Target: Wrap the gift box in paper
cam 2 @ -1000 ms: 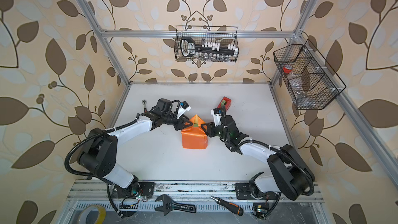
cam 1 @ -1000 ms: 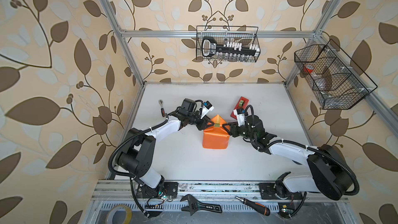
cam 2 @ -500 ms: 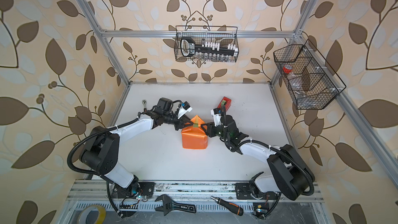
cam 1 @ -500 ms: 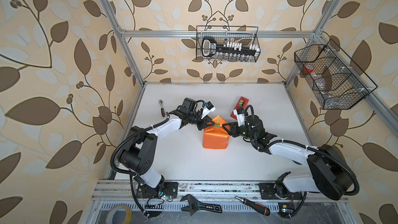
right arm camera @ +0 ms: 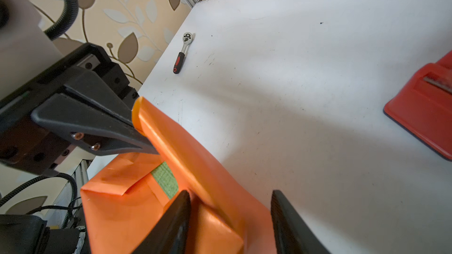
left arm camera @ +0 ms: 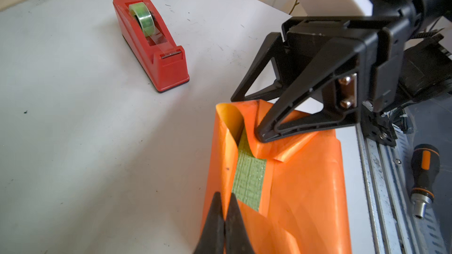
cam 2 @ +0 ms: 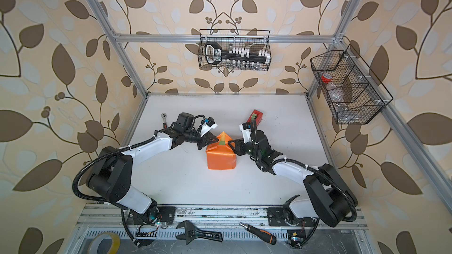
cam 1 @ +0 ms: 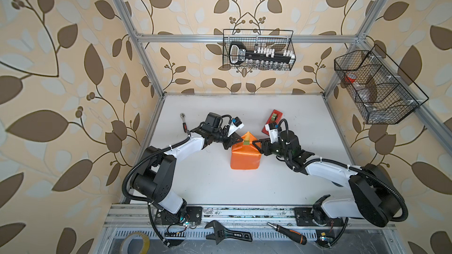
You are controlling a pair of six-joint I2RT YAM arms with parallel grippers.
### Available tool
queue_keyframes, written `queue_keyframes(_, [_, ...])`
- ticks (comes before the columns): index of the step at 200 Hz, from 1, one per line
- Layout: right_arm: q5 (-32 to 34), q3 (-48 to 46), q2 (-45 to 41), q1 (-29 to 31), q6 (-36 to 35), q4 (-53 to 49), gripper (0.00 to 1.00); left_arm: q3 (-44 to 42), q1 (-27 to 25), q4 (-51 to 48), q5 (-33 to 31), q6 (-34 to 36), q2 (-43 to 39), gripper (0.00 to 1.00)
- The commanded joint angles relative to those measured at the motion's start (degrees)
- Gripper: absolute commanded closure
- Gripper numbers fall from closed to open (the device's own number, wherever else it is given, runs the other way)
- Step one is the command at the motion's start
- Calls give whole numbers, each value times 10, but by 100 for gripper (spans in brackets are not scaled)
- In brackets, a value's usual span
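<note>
The gift box (left arm camera: 249, 174) shows only as an olive-green strip (cam 1: 246, 142) (cam 2: 222, 142) (right arm camera: 166, 179) between folds of the orange paper (cam 1: 244, 160) (cam 2: 221, 158) (left arm camera: 305, 191) wrapped round it in mid-table. A loose end flap (right arm camera: 195, 164) stands up at the far side, its inside yellow. My left gripper (left arm camera: 224, 195) (cam 1: 238, 141) (cam 2: 216, 140) (right arm camera: 146, 140) is shut on the left edge of that flap. My right gripper (right arm camera: 230, 195) (cam 1: 258, 144) (cam 2: 231, 144) (left arm camera: 245, 117) is open and straddles the flap's right end, one finger resting on the wrapped top.
A red tape dispenser (cam 1: 272, 120) (left arm camera: 151, 45) (right arm camera: 425, 118) stands just behind the right gripper. A ratchet (cam 1: 184, 123) (right arm camera: 182, 53) lies at the table's left edge. A wrench (cam 1: 227, 234), a screwdriver (cam 1: 286, 233) and a tape roll (cam 1: 135, 243) lie on the front rail. Wire baskets (cam 1: 259, 50) hang on the walls.
The left jaws have closed onto the paper flap's edge. Both arms have stayed nearly where they were beside the wrapped box.
</note>
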Motion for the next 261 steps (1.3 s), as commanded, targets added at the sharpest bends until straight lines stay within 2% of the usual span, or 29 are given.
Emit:
queue_keyframes(1, [14, -1, 11, -3, -21, -92, 45, -13, 3, 14, 18, 17, -32, 97])
queue_keyframes(62, [4, 24, -8, -4, -20, -124, 41, -49, 2, 51, 9, 11, -64, 100])
queue_keyframes(121, [2, 6, -7, 2, -11, -114, 40, -57, -2, 61, 11, 13, -78, 96])
queue_keyframes(165, [1, 5, 8, 6, -9, -104, 41, -28, -4, 40, 19, 21, -46, 84])
queue_keyframes(192, [1, 7, 13, 8, -8, -101, 42, -4, -4, 22, 27, 29, -26, 81])
queue_keyframes(242, [3, 8, 20, 11, -7, -98, 43, 37, -3, -11, 39, 46, 1, 81])
queue_keyframes(261, [4, 7, 22, 10, -8, -98, 43, 50, -5, -18, 50, 47, 6, 86])
